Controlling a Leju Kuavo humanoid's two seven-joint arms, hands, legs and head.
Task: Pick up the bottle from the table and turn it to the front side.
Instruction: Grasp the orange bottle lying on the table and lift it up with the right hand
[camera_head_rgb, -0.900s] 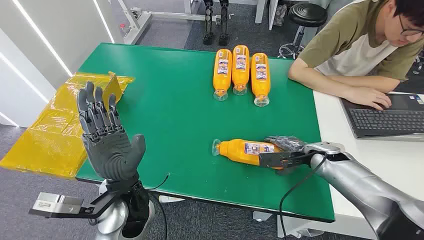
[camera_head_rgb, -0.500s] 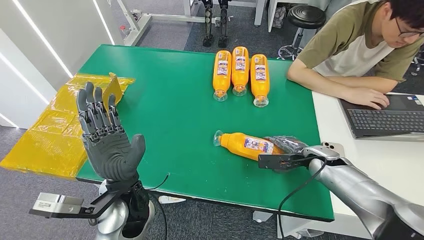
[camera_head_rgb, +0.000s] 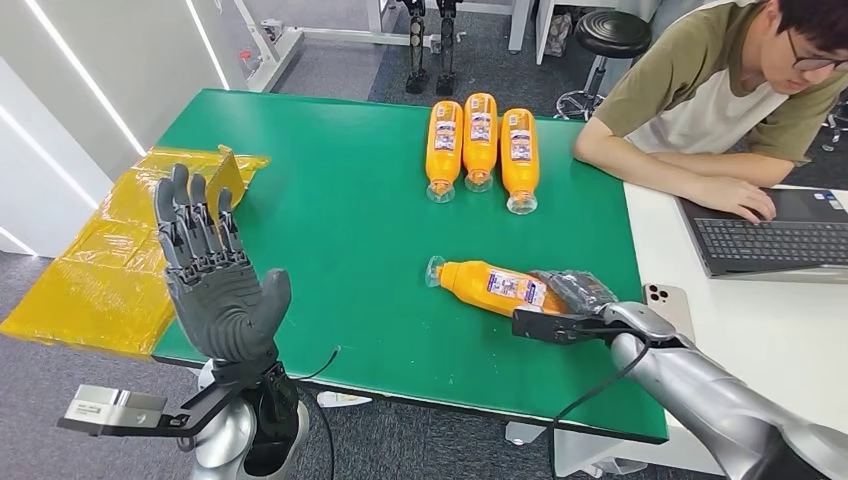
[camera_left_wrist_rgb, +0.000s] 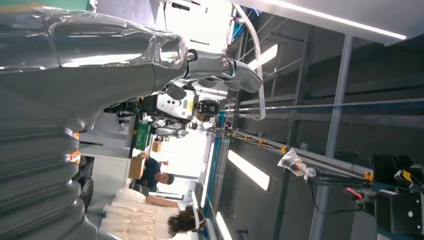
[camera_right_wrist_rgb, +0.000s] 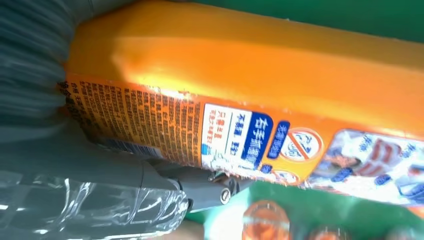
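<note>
Bottle (camera_head_rgb: 492, 288) lying on table (camera_head_rgb: 330, 230), gripped by R hand (camera_head_rgb: 572, 300).

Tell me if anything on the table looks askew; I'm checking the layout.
One orange plastic bottle lies slanted near the green table front, gripped by the right robot hand, unlike the three orange bottles lined up parallel.

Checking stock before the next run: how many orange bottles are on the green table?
4: three in a row at the far edge, one bottle lying in the right hand.
</note>
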